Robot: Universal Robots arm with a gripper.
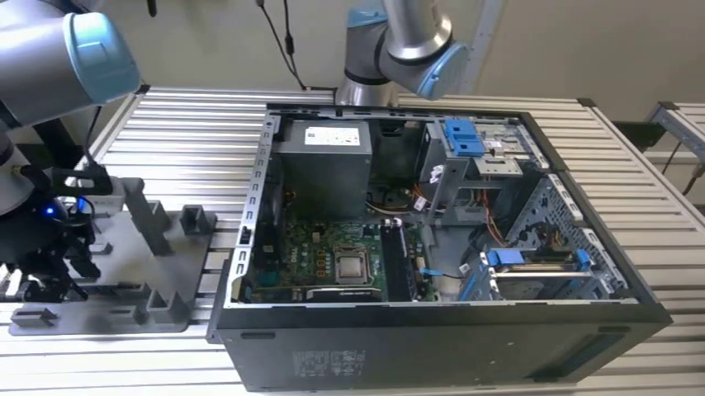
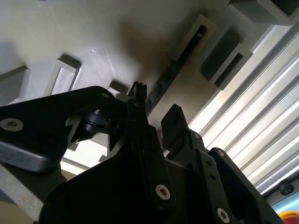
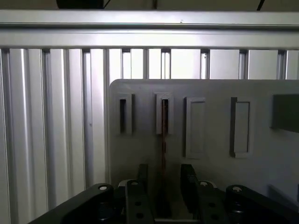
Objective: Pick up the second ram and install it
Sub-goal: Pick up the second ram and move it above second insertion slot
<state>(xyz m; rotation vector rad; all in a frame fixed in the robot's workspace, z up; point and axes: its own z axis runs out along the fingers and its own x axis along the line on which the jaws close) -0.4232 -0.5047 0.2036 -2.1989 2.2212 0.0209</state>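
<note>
Your open computer case [image 1: 441,346] sits well apart from the fingers [image 3: 142,182]. The grey holder tray [image 3: 261,158] lies just beyond them. Your gripper [image 3: 164,170] is parted, holding nothing; the second ram [image 3: 164,135] stands edge-on in its tray slot, between the fingers.

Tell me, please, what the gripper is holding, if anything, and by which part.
Nothing is held. The open gripper straddles the second ram, which stands edge-on in a slot of the grey tray, with a gap on each side.
</note>
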